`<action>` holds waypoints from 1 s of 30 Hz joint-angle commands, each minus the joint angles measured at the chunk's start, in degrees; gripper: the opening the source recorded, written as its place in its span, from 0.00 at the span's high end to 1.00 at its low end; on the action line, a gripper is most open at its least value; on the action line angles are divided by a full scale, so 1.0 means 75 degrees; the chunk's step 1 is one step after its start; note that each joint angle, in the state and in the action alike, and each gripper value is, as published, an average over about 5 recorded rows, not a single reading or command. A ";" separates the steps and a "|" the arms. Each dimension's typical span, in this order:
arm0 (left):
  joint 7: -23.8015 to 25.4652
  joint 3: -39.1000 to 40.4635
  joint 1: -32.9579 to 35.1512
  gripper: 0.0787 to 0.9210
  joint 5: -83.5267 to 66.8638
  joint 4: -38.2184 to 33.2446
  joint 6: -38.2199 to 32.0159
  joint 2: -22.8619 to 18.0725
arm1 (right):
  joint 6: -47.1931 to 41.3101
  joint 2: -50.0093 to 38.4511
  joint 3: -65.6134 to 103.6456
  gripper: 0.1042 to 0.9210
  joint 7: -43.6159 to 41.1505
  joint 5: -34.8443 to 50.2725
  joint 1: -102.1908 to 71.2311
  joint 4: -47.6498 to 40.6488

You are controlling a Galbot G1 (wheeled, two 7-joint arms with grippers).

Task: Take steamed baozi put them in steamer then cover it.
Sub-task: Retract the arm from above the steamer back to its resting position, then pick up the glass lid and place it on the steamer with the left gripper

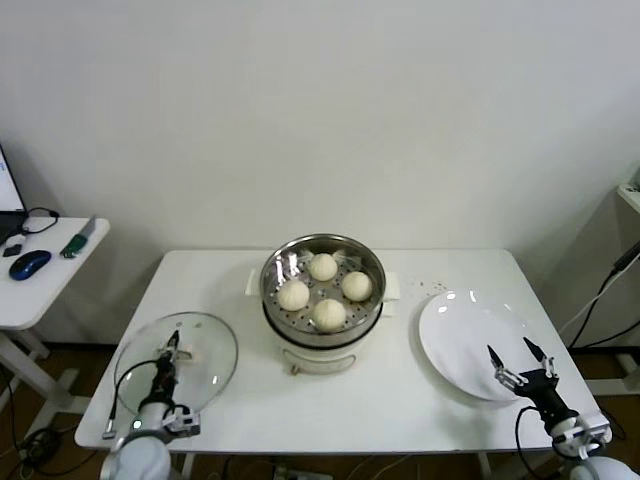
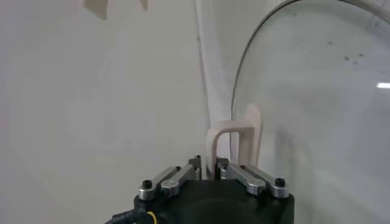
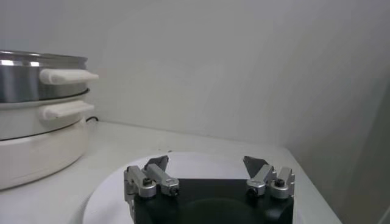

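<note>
Several cream-white baozi (image 1: 322,267) lie inside the shiny steel steamer (image 1: 275,300) on its white pot base at the table's middle. The cover (image 1: 208,352), a clear glass lid with a metal rim, lies flat on the table's left front. My left gripper (image 1: 170,350) is over it, closing on its white handle (image 2: 234,137); in the left wrist view the left gripper (image 2: 208,167) has its fingers around one leg of the handle, beside the glass (image 2: 317,91). My right gripper (image 1: 510,348) stands open over the white plate (image 1: 455,330), nothing between its fingers.
The right wrist view shows my right gripper (image 3: 207,164) above the plate (image 3: 109,195), with the steamer (image 3: 36,76) off to one side. A small side table (image 1: 40,290) with a mouse and cables stands left of the main table. A wall lies behind.
</note>
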 commanded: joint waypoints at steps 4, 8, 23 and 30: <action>-0.0029 -0.0039 0.0540 0.92 -0.0510 -0.1158 0.0369 0.0236 | 0.0028 -0.0013 0.0011 0.12 -0.0019 -0.0093 0.0021 -0.0040; -0.0029 -0.0080 0.1008 0.92 -0.0603 -0.2110 0.0957 0.0417 | 0.0034 -0.0050 -0.0007 0.12 -0.0022 -0.0109 0.0106 -0.0092; 0.0273 0.0545 0.1308 0.92 -0.1168 -0.4818 0.3709 0.1812 | -0.0018 -0.0339 -0.0432 0.12 0.0063 -0.0440 0.0717 -0.0358; 0.1083 0.1994 -0.0176 0.92 -0.1454 -0.5217 0.4537 0.2555 | -0.0139 -0.0381 -0.0760 0.12 0.0239 -0.0869 0.1101 -0.0567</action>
